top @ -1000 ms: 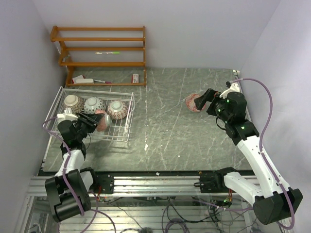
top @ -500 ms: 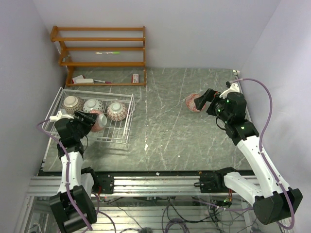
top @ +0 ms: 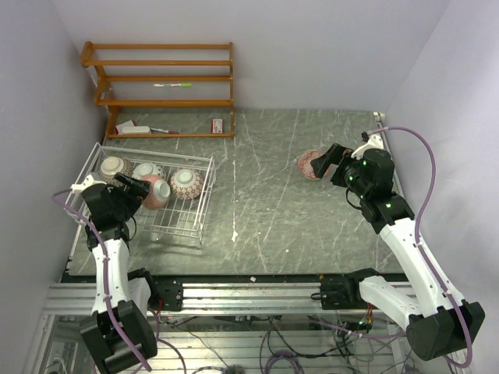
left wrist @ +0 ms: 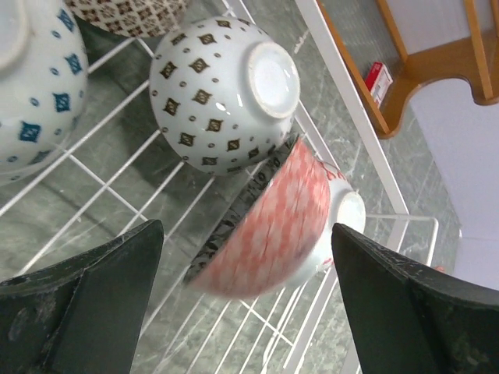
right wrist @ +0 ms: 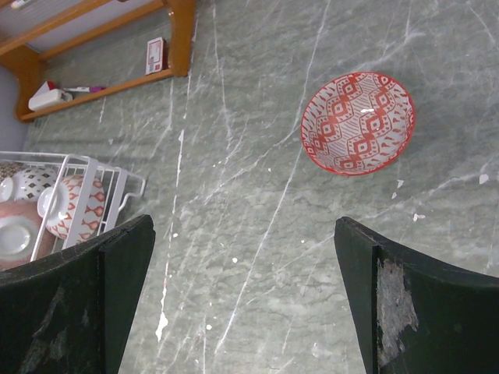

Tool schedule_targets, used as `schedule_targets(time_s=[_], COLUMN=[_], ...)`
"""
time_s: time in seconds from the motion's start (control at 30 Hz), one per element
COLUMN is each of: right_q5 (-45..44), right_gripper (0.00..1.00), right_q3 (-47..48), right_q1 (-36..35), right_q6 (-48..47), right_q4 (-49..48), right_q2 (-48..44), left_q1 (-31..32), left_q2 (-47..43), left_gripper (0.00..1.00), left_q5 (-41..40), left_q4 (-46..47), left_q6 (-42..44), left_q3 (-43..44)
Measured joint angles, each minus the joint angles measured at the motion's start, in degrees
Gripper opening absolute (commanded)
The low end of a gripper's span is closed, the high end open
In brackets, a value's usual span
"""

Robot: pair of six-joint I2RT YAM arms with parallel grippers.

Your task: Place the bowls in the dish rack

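At the dish rack's (top: 178, 212) left end, the left end effector (left wrist: 245, 234) stood wide open, gripping nothing. Its fingers (left wrist: 86, 304) flanked a pink-red bowl (top: 156, 192) without touching it. That bowl lay tilted inside the dish rack, just in front of three more bowls (top: 146, 170). Well right of the dish rack, a red-patterned bowl (right wrist: 357, 122) sat upright on the surface (top: 265, 210). Farther right, the right end effector (right wrist: 243, 226) hung wide open and empty.

Three pale patterned bowls (top: 148, 169) lie tipped in the white wire dish rack (top: 209, 187) at left beside a tilted pink bowl (top: 156, 191), while a red-patterned bowl (right wrist: 358, 122) sits upright far right.
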State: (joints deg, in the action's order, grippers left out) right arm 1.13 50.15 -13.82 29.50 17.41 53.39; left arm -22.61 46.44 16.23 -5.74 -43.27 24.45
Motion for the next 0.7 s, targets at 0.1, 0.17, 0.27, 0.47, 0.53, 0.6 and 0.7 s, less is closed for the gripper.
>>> schedule_targets(time_s=[0.1,0.17,0.27,0.47,0.53,0.6,0.7], right_q5=[0.0,0.0,0.0,0.0,0.0,0.0,0.2], right_gripper=[1.00,1.00,1.00,1.00,1.00,1.00,1.00], right_q3=[0.0,0.0,0.0,-0.1,-0.1,-0.2,-0.2], right_q1=[0.0,0.0,0.0,0.0,0.0,0.0,0.0], right_q6=[0.0,0.0,0.0,0.0,0.0,0.0,0.0], right_q4=[0.0,0.0,0.0,-0.1,-0.2,-0.3,-0.4], right_q2=[0.0,0.0,0.0,0.0,0.0,0.0,0.0], left_q1=[-0.6,-0.8,-1.1,-2.0,-2.1,-2.1,-2.1], left_q2=[1.0,2.0,3.1,3.9,3.9,3.7,2.9], left_gripper=[1.00,1.00,0.99,1.00,0.99,0.99,0.99], left_q5=[-0.9,-1.1,-1.5,-1.7,-1.9,-2.1,-2.1], left_q4=[-0.8,-0.8,-0.7,-1.3,-2.6,-4.5,-6.9], left_q6=[0.4,0.4,0.4,0.4,0.5,1.1,2.9], left_q3=[0.9,1.4,1.9,2.8,3.8,5.7,9.4])
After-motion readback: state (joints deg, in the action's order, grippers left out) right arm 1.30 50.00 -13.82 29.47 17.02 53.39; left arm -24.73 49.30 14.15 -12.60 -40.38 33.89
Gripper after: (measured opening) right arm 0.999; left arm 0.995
